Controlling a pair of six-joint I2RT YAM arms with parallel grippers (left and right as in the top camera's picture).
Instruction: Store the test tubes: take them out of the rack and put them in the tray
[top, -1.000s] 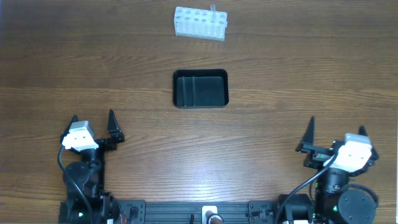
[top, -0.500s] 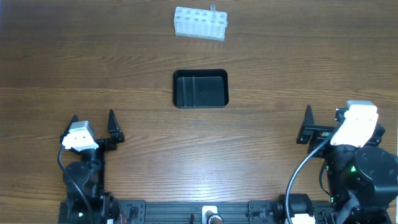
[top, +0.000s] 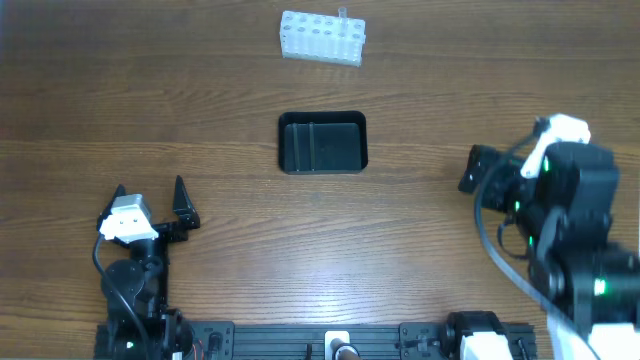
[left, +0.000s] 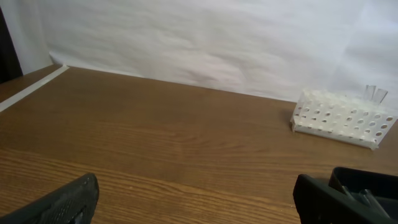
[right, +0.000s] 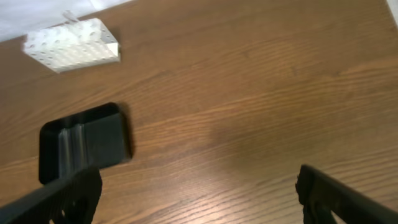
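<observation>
Hovering right of the tray (top: 322, 143), our right gripper (right: 196, 180) gapes wide; our left gripper (top: 150, 188) too; the rack (top: 322, 37) holds two test tubes (top: 343, 14).

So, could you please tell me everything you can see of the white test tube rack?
The white test tube rack looks like plastic: a rectangular block with rows of round holes on top and in its side. It stands flat on the wooden table, slightly skewed, beyond the black tray and apart from it. Two clear tubes stand upright toward the far side, in from the corner. Nothing else touches it.
</observation>
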